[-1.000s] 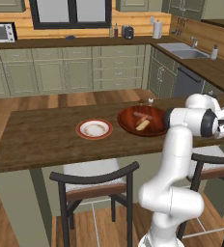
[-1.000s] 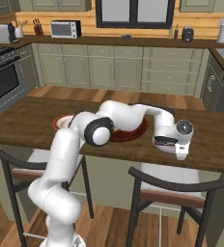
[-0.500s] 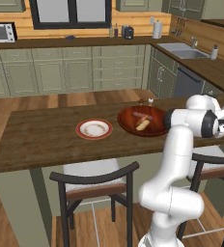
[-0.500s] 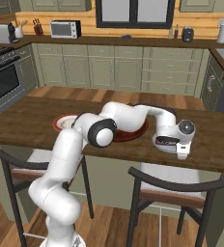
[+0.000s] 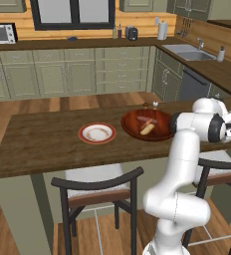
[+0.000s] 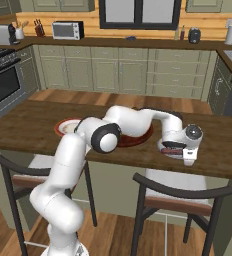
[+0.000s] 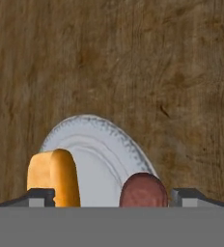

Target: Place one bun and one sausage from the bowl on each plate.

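Fingers: my two finger tips (image 7: 40, 197) stand wide apart at the bottom of the hand view, with nothing clamped between them; I read them as open.
Between the tips: a bun (image 7: 54, 177) sits just inside the one tip and a sausage (image 7: 144, 190) just inside the other, both cut off by the lower edge.
Grey plate: the pale plate (image 7: 92, 140) lies under both, flat on the worktop (image 7: 133, 62); I judge bun and sausage are resting on it, though their lower ends are hidden.
Step in hand: I take this as the set-down on the grey plate finished, so that plate has its pair.
Gripper from the base: in the right base view the gripper (image 6: 177, 150) hangs low over the near right part of the worktop, and the plate beneath it is masked by the hand.
Bowl: the reddish-brown bowl (image 5: 160, 133) sits mid-worktop, with a bun (image 5: 147, 129) and what looks like a sausage (image 5: 146, 121) inside; the sausage is too small for me to be sure.
Red-rimmed plate: the second plate (image 5: 97, 133) lies just beside the bowl and looks bare.
Next move: I would lift straight up clear of the food, swing across to the bowl, and pick one piece for the red-rimmed plate.
Hard to see: my own arm covers much of the bowl in the right base view.
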